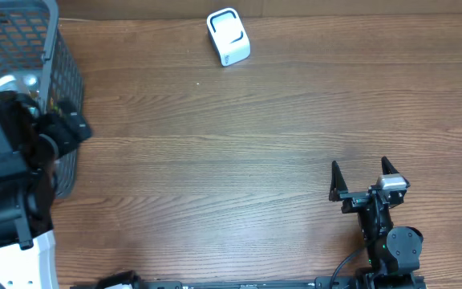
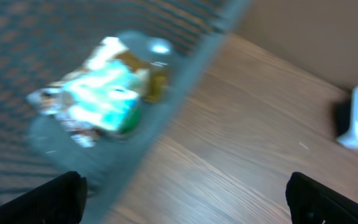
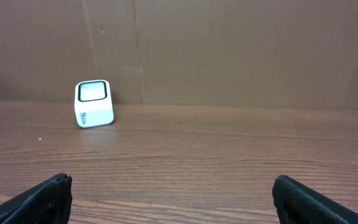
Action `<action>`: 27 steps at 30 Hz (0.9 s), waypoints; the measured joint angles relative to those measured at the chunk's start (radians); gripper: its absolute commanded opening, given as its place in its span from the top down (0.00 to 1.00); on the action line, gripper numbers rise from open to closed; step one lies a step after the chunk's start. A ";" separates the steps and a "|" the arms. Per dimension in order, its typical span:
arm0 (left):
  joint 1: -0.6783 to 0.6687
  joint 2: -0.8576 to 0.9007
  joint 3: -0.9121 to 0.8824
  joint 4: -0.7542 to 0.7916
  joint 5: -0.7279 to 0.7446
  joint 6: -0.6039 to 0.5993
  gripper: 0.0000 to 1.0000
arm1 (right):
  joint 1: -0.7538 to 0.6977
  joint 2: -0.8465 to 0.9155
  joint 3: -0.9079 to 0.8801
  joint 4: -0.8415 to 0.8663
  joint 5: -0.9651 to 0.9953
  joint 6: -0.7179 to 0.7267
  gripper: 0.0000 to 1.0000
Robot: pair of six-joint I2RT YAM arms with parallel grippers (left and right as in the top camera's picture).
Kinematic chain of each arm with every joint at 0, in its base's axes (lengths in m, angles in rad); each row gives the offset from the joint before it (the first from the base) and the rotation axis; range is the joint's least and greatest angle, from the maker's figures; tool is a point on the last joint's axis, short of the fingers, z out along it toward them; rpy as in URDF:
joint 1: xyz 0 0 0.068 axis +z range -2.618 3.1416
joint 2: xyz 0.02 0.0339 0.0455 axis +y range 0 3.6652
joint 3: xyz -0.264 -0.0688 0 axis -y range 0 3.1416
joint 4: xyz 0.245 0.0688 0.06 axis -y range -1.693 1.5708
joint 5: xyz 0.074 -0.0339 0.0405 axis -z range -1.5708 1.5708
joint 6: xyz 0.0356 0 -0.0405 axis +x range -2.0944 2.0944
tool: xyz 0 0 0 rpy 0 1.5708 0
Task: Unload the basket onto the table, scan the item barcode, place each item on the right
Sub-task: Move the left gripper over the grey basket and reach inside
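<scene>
The left gripper (image 2: 185, 200) gapes wide and empty over the mesh basket (image 1: 24, 32) at the left edge of the table (image 1: 215, 160), and the item (image 2: 98, 99) (a blurred white-and-green packet, barcode not visible) lies inside it. The right gripper (image 1: 360, 167) is also wide and empty at the table's near right. It faces the white scanner (image 1: 228, 37), which stands well apart at the far edge.

White scanner (image 1: 228, 37); grey mesh basket (image 1: 66, 72); brown woodgrain table (image 1: 255, 136).
</scene>
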 measured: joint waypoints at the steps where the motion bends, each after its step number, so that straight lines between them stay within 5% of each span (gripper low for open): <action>1: 0.026 0.000 0.000 0.000 -0.016 0.000 0.01 | 0.000 0.000 0.000 0.000 0.000 0.000 0.00; 10: 0.201 0.018 0.000 0.000 -0.066 0.005 0.01 | 0.000 0.000 0.000 0.000 0.000 0.000 0.00; 27: 0.323 0.287 0.001 0.055 -0.037 0.028 0.00 | 0.000 0.000 0.000 0.000 0.000 0.000 0.00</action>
